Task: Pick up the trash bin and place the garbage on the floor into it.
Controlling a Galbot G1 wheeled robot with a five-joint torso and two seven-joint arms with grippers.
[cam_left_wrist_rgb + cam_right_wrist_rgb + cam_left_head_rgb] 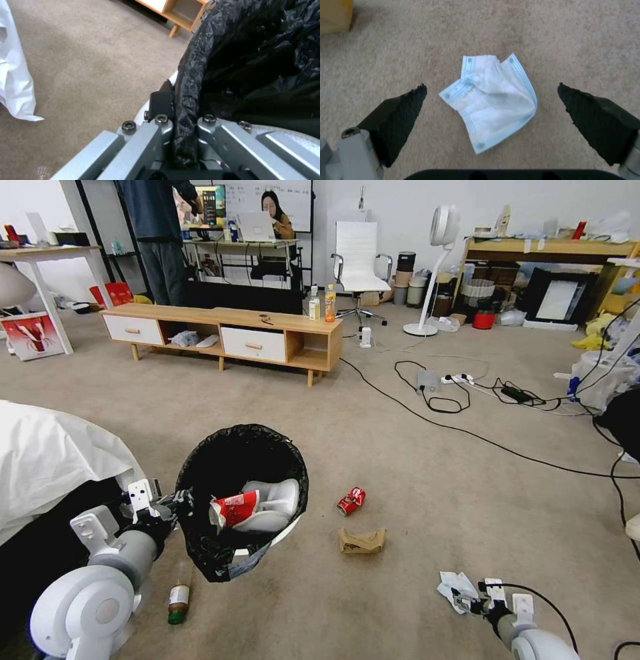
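Note:
My left gripper (179,505) is shut on the near-left rim of the trash bin (267,460), a white bin lined with a black bag, and holds it tilted above the floor (413,473). In the left wrist view the left gripper (181,110) pinches the bagged rim (190,82). A red-and-white wrapper (233,509) and white pieces lie inside. Of the garbage, a crushed red can (351,501), a brown paper piece (362,541) and a small green-capped bottle (178,600) lie on the carpet. My right gripper (473,598) (491,87) hangs open over a crumpled white-and-blue face mask (493,100) (455,583).
Black cables (467,433) and a power strip (457,378) cross the carpet at the right. A low wooden TV stand (227,337) with two upright bottles (330,303) stands ahead. White cloth (53,453) covers something at my left. A fan (433,267) and a chair (360,267) stand farther back.

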